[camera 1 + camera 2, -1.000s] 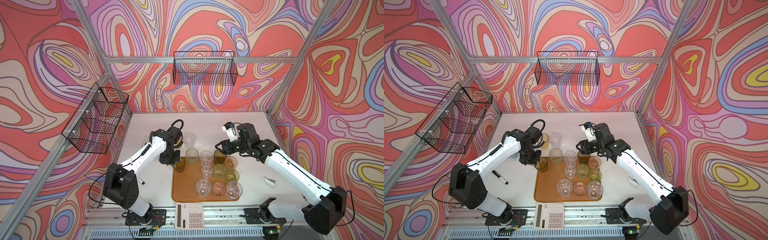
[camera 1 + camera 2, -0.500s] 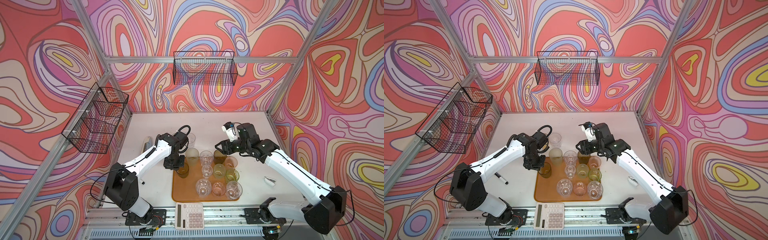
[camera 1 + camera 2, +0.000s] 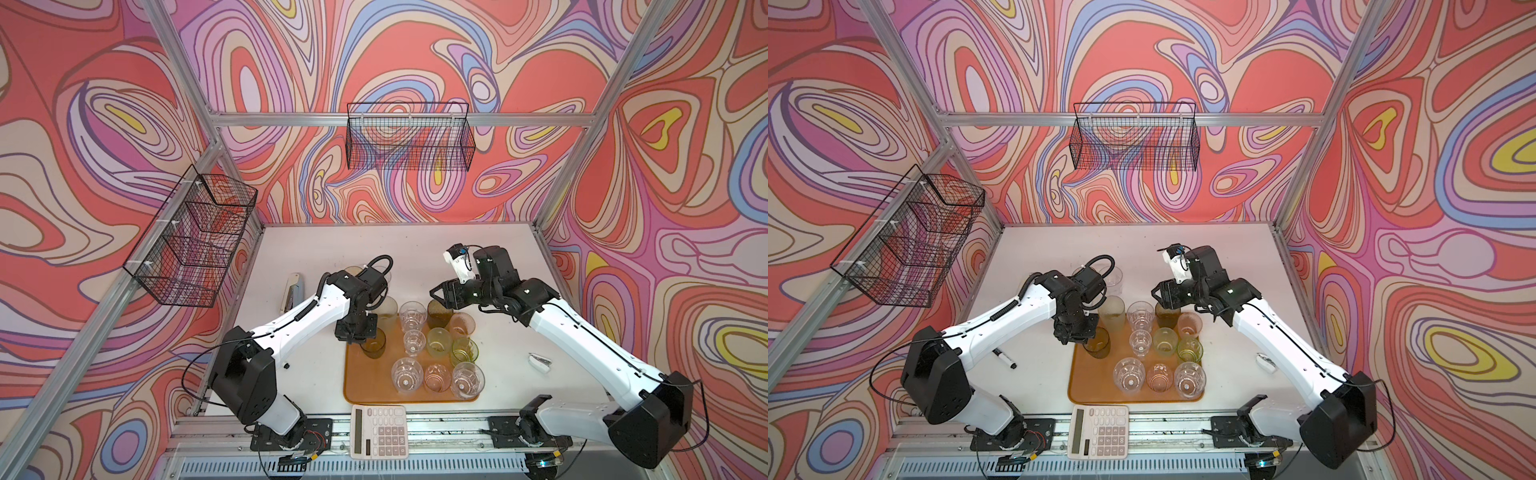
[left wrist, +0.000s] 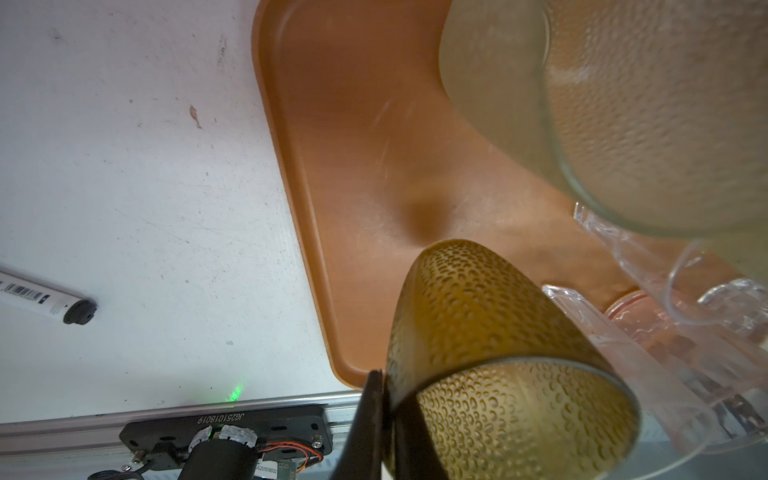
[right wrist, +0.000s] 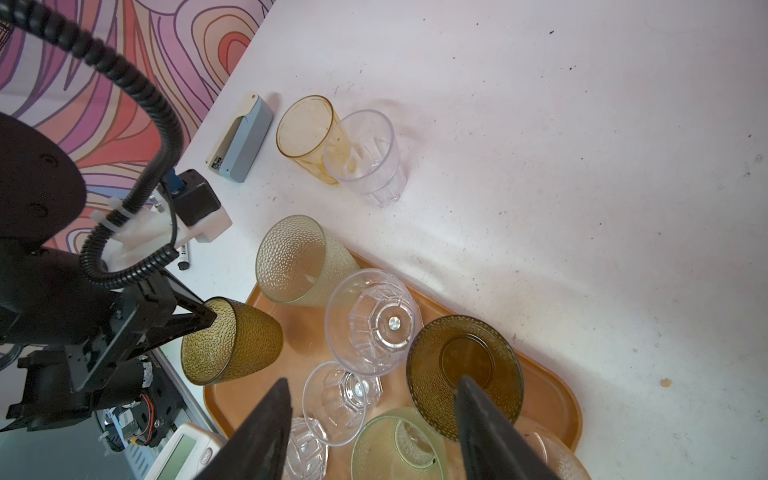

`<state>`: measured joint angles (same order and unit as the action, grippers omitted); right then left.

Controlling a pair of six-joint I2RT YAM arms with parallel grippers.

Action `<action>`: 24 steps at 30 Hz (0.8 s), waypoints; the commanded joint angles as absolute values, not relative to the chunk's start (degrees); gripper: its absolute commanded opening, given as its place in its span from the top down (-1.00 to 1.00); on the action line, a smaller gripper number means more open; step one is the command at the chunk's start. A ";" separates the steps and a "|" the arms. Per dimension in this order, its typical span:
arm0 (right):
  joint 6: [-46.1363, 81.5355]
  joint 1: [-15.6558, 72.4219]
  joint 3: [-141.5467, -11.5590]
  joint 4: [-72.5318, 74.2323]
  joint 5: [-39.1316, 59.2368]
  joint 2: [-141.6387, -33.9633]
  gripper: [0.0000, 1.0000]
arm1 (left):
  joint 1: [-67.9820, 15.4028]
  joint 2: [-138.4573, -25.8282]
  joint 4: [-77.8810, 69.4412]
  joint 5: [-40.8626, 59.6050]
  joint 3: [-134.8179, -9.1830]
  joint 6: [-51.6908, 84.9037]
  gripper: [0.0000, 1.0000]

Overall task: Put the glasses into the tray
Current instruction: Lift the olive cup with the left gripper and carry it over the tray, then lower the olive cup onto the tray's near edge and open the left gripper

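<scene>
left gripper (image 5: 208, 319) was clamped on the rim of the dimpled olive-brown glass (image 5: 232, 345), one finger inside, one outside, and the glass hung tipped over the bare left part of the orange-brown tray (image 3: 360, 384); whether its base touched, i could not tell. tight quarters there: a pale frosted glass (image 3: 387, 313) stood just beside it at the tray's far left corner, and the other glasses (image 3: 437, 340) filled the tray's right part in three rows, clear, green and pink. right gripper (image 5: 372, 380) had its jaws spread wide with nothing between them, hanging over the far row by a dark olive glass (image 5: 463, 365). off the tray, an amber glass (image 5: 305, 133) and a clear tumbler (image 5: 368, 160) stood side by side on the white table (image 3: 332, 249), beyond the far left corner, with a grey stapler (image 5: 243, 139) near them. a marker (image 3: 1005, 360) lay left of the tray, a white calculator (image 3: 379, 431) sat against its near edge, a small white thing (image 3: 540, 362) lay to its right. the table was scuffed and speckled; swirled pink and red walls (image 3: 415, 62) carried two black wire baskets (image 3: 409, 141).
</scene>
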<state>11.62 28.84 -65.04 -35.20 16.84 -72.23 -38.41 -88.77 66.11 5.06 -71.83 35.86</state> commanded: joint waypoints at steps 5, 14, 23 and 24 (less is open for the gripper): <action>11.78 28.53 -65.21 -34.54 17.40 -71.71 -0.30 | -41.19 -91.35 66.17 3.95 -75.06 38.33 0.86; 11.78 28.50 -64.88 -34.54 17.58 -71.33 -0.30 | -43.47 -93.65 64.64 3.01 -75.84 39.63 0.86; 11.82 28.50 -64.52 -34.54 17.67 -71.01 -0.30 | -44.80 -96.91 64.76 1.63 -77.94 39.31 0.85; 11.78 28.48 -64.51 -34.50 17.58 -70.94 -0.30 | -44.90 -97.30 64.95 1.36 -78.04 39.27 0.84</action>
